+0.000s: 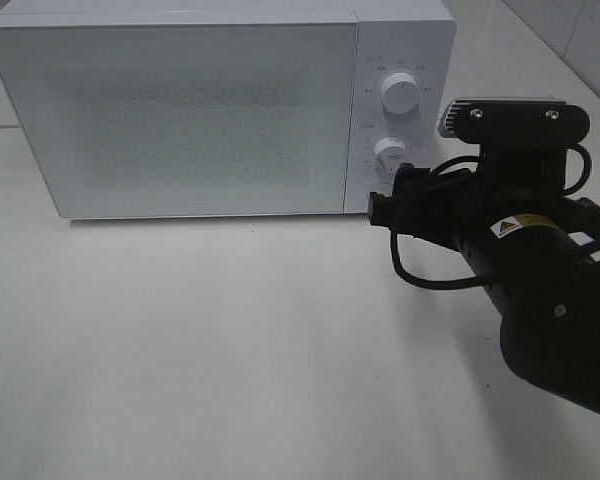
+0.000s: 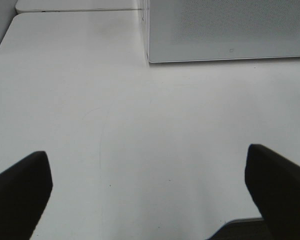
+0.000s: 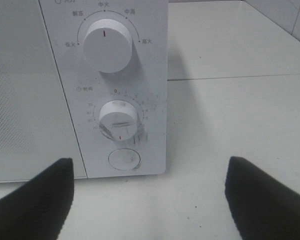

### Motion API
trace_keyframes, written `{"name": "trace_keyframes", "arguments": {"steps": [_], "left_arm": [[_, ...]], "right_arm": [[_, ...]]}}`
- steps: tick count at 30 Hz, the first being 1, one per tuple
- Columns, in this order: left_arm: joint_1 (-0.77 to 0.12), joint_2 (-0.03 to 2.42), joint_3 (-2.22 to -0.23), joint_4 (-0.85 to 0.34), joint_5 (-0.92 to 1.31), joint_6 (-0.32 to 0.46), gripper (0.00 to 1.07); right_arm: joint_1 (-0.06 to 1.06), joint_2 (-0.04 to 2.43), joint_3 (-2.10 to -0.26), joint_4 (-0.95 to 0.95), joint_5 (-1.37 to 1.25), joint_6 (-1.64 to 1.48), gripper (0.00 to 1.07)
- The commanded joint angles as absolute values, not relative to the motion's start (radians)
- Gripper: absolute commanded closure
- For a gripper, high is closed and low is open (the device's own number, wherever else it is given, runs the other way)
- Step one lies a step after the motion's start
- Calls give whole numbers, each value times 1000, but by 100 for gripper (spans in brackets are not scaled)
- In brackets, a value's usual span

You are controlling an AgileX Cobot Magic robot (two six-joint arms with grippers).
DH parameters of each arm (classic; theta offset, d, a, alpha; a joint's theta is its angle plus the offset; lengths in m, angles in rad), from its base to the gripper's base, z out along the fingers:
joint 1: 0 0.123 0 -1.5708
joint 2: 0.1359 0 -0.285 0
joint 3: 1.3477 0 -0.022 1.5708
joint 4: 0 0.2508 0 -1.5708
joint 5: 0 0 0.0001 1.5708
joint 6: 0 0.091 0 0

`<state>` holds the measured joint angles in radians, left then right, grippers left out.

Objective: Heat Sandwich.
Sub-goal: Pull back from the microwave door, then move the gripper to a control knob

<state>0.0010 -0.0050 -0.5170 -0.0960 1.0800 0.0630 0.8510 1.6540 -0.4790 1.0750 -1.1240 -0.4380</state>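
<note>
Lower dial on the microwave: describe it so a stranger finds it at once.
Find the white microwave. On its right-hand panel, the lower dial sits between the larger upper dial and a round button; only it is ringed by numbers.

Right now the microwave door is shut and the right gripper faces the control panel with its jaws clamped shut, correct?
Not quite. The right gripper is open, its fingers spread wide apart, as the right wrist view shows. The microwave door is shut and the gripper does face the control panel.
</note>
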Motion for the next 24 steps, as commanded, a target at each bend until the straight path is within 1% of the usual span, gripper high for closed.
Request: {"name": "trace_keyframes", "arguments": {"steps": [1, 8, 18, 24], "left_arm": [[3, -28, -517, -105, 1075, 61, 9], [3, -28, -517, -105, 1075, 61, 9], [3, -28, -517, -105, 1075, 61, 9], [3, -28, -517, -105, 1075, 61, 9]], "right_arm": [[852, 1656, -487, 1033, -1129, -411, 32], [836, 1717, -488, 985, -1177, -336, 32], [829, 1818, -557, 908, -1186, -314, 32], [771, 1872, -620, 874, -1179, -314, 32]]}}
